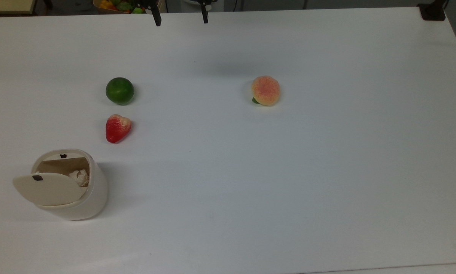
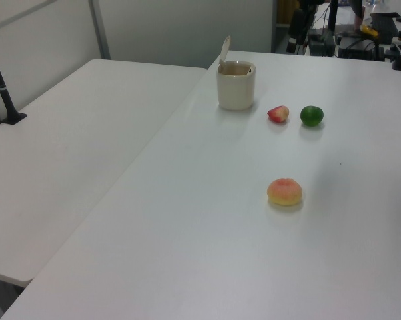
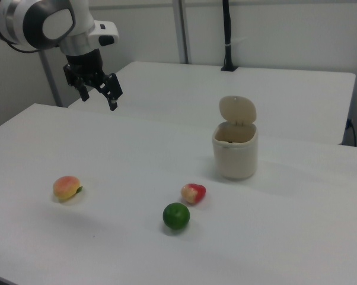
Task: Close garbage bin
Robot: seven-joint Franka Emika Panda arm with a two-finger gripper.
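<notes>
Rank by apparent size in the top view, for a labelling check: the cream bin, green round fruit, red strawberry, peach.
1. Cream-white plastic garbage bin, lid open.
2. Orange-pink peach and dark green round fruit: look alike.
3. Red strawberry.

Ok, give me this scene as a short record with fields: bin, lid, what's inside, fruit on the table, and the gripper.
bin: garbage bin, cream-white, upright near the top view's lower left
lid: lid open, standing up on its hinge
inside: crumpled pale wad
fruit: strawberry nearest the bin, lime beyond it, peach apart toward the top view's right
gripper: gripper raised above the table, far from the bin, fingers apart, holding nothing
</notes>
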